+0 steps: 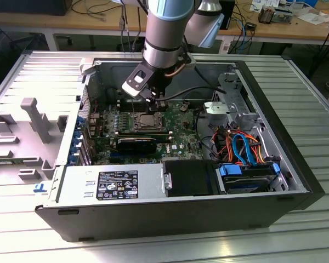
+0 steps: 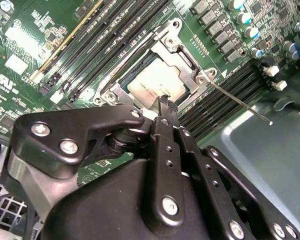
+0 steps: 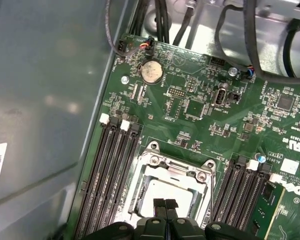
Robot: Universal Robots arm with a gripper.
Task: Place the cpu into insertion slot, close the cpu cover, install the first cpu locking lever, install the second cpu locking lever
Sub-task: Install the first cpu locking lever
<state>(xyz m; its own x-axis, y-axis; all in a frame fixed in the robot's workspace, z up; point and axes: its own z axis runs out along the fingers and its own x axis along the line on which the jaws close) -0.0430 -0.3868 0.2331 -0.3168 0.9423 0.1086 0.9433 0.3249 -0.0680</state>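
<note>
We see the gripper (image 3: 165, 203) clenched, its two black fingertips pressed together with nothing between them, right at the edge of the insertion slot (image 2: 121, 80). In the second wrist view the tips hang over the slot's rim; we cannot tell whether they touch it. The cpu (image 2: 149, 84) lies flat inside the slot, silver top up. The cpu cover (image 2: 184, 56) is down over the slot, framing the cpu through its window. From one corner of the slot a thin metal lever (image 2: 240, 102) sticks out, slanting across the black memory slots (image 3: 112, 170) that flank the slot. Around the slot spreads the green motherboard (image 3: 190, 110), with a coin battery (image 3: 151, 71) well apart from the slot. The open computer case (image 1: 181, 219) encloses the slot and rests on a ribbed metal table (image 1: 312, 109).
</note>
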